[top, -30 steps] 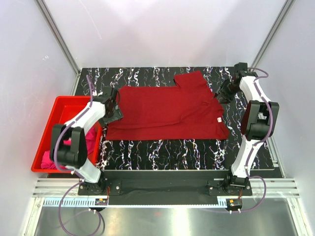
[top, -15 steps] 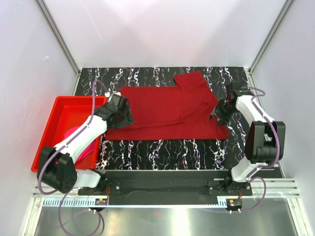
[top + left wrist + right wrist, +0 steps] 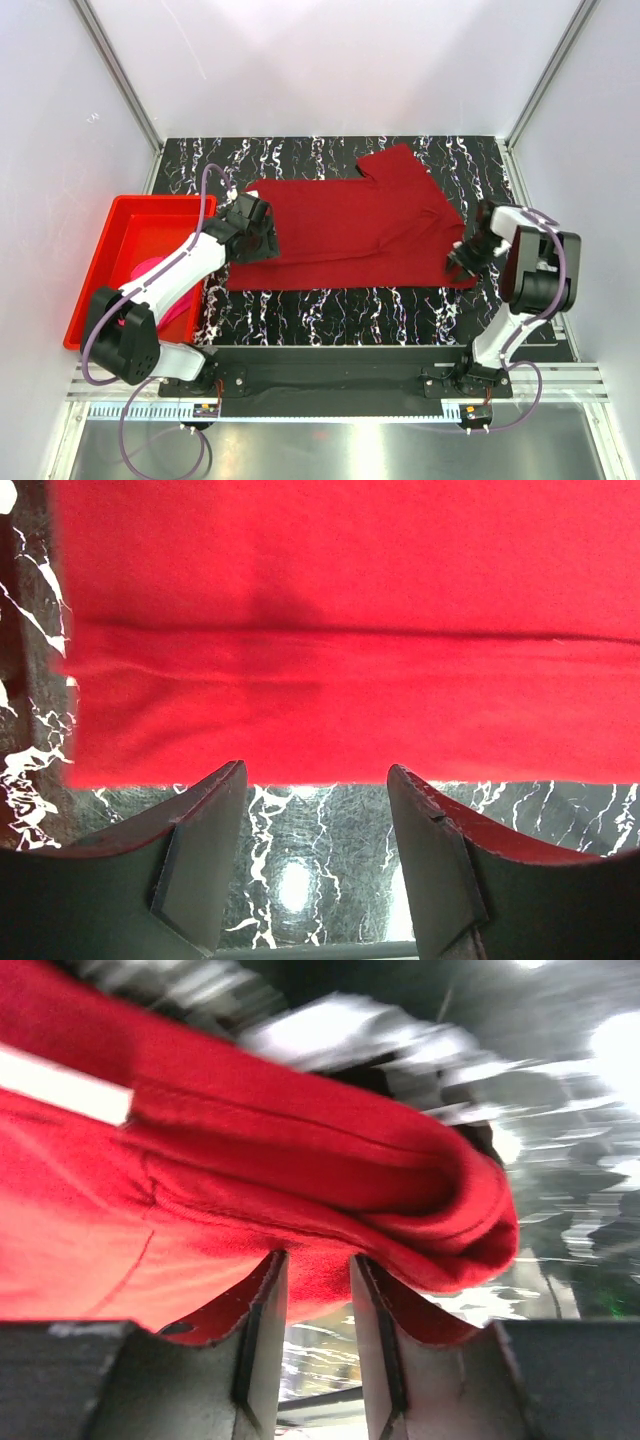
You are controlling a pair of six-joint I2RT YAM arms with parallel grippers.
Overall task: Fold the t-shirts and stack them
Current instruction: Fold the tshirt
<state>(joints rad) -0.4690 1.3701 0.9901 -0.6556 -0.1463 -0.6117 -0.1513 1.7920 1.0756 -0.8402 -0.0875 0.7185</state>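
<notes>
I see a black, white-veined marble-patterned surface (image 3: pixel 330 300) boxed in by plain pale walls (image 3: pixel 330 60) and grey metal corner posts (image 3: pixel 122 85), all softly lit.

A rigid red plastic bin (image 3: pixel 150 228) sat just beside the desk's left edge, nearer the near-left corner than the far one, its open side up. The desk (image 3: pixel 330 300) had a black top veined with white. A ridged aluminium rail (image 3: pixel 340 382) ran along its near edge. Slanting metal posts (image 3: pixel 120 75) rose from both far corners against plain pale walls (image 3: pixel 330 70).
</notes>
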